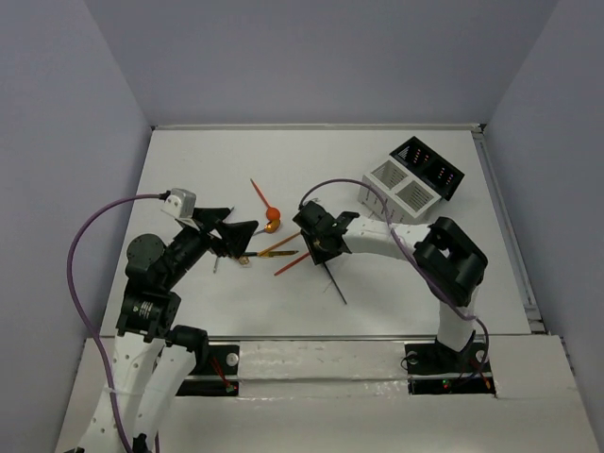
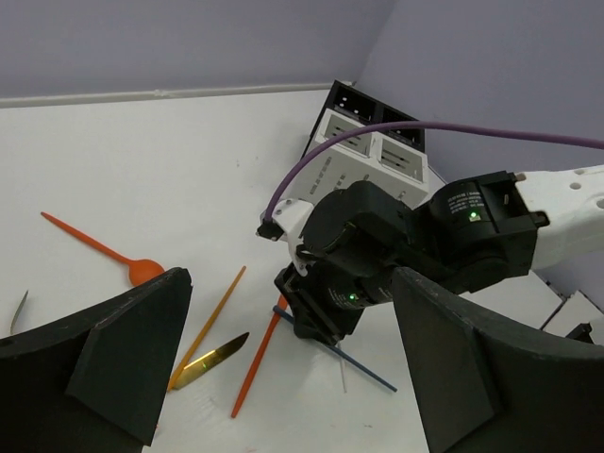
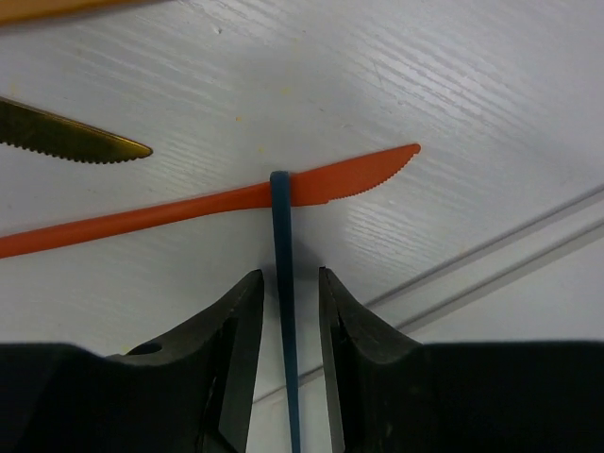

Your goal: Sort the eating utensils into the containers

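Observation:
A thin dark blue utensil (image 3: 284,283) lies on the white table, its tip across an orange-red knife (image 3: 189,209). My right gripper (image 3: 290,275) is down over it, open, one finger on each side with a narrow gap to the stick. In the top view it (image 1: 319,247) is at mid-table with the dark utensil (image 1: 332,283) trailing toward the near edge. My left gripper (image 2: 291,278) hangs open and empty just left of the pile. An orange spoon (image 1: 272,224), a gold knife (image 2: 212,357) and a gold-brown stick (image 2: 212,321) lie nearby. The white caddy (image 1: 396,189) and black box (image 1: 429,165) stand at the back right.
A small grey piece (image 2: 19,310) lies close to the left gripper. A raised rail (image 1: 505,236) runs along the table's right edge. The right arm's purple cable (image 2: 311,165) loops above the utensils. Grey walls close in the table on three sides.

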Robot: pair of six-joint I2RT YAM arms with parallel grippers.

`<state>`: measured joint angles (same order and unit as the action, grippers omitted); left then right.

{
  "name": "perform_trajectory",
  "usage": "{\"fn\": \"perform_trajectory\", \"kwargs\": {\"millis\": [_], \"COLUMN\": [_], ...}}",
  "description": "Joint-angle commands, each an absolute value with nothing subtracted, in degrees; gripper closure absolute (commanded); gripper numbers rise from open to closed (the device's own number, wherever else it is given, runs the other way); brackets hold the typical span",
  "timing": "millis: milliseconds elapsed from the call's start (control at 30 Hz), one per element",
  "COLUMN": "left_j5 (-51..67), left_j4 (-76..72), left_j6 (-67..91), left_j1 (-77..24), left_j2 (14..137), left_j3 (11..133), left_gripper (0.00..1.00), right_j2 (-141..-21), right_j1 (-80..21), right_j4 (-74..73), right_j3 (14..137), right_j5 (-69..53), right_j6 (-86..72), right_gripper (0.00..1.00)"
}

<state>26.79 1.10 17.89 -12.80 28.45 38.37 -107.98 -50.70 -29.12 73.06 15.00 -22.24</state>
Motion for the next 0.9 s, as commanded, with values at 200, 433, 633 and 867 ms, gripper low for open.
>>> {"fn": "perform_trajectory", "kwargs": {"millis": [200, 433, 633, 867], "left_j5": [28.1, 28.0, 28.2, 28.1], "left_j4": [-2.2, -2.3, -2.4, -2.4], "left_j6": [17.6, 17.7, 17.7, 17.8], "left_j1": [-13.3, -13.3, -13.3, -13.3], "left_j2": [27.9, 28.0, 28.1, 27.9], "left_j3": [39.5, 39.4, 39.3, 39.3], "left_gripper": [0.01, 0.01, 0.01, 0.01], "right_j2": [-111.5, -107.5, -96.9, -78.1], "right_j1": [-49.0, -49.0, -49.0, -41.0], "right_j4": [-25.8, -26.6, -26.6, -14.9], "right_j3": [74.2, 73.6, 74.1, 70.5], "right_j5": [12.3, 13.9, 15.6, 21.6], "right_j6": [-21.1, -20.2, -19.0, -17.5], "right_gripper": [0.76, 0.90, 0.93, 0.93]}}
